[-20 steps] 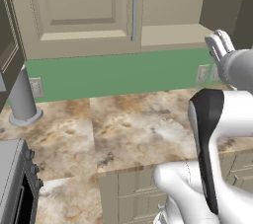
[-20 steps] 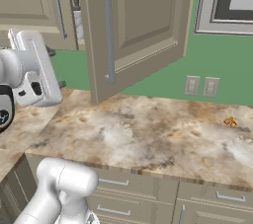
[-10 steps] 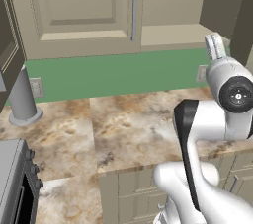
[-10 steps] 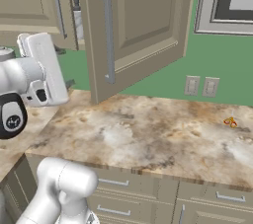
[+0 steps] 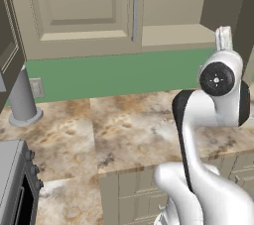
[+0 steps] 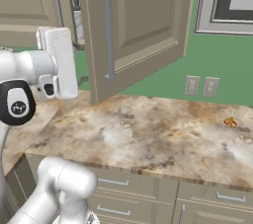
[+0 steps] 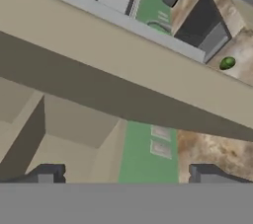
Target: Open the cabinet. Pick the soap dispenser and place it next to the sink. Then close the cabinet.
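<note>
Cabinet (image 6: 133,25) half open, claw (image 7: 126,174) empty w/ tips spread wide.

R door swung out toward the near side over the marbled table (image 6: 163,134), long silver bar handle (image 6: 107,35) on its near edge; L door shut. Soap dispenser (image 6: 78,20) upright on the shelf inside, in the gap between the doors. Claw up at shelf level, just L of the open door, apart from the bottle. Wall outlets (image 6: 200,86) on green backsplash to the R.
</note>
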Available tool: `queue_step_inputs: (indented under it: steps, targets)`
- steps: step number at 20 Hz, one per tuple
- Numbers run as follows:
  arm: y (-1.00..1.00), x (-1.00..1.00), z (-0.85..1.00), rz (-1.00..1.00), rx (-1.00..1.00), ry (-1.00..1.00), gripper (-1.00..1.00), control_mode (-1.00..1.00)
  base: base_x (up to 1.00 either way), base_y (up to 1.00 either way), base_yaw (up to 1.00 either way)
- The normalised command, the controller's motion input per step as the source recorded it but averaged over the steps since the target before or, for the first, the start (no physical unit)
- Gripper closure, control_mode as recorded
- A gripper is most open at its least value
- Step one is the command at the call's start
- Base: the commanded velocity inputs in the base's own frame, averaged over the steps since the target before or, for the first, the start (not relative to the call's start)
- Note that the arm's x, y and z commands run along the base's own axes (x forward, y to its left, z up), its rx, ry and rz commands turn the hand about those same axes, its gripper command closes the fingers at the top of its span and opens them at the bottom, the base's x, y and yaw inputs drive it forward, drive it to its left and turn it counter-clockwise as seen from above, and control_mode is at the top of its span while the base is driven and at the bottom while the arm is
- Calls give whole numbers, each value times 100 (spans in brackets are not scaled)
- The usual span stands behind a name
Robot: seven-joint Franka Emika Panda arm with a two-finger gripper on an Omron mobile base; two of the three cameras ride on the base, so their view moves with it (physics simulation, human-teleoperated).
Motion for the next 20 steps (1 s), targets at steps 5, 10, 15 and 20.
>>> queue_step_inputs:
  steps: [5, 10, 15, 20]
  targets:
    - [-20, 4, 4, -33, 5, -3, -100, -100, 0, 0, 0]
    - [-25, 1, 3, -33, 4, -6, -100, -100, 0, 0, 0]
    - [-37, -4, 5, -31, 6, -10, -100, -100, 0, 0, 0]
    - [-46, -14, 4, -28, 7, -14, -100, -100, 0, 0, 0]
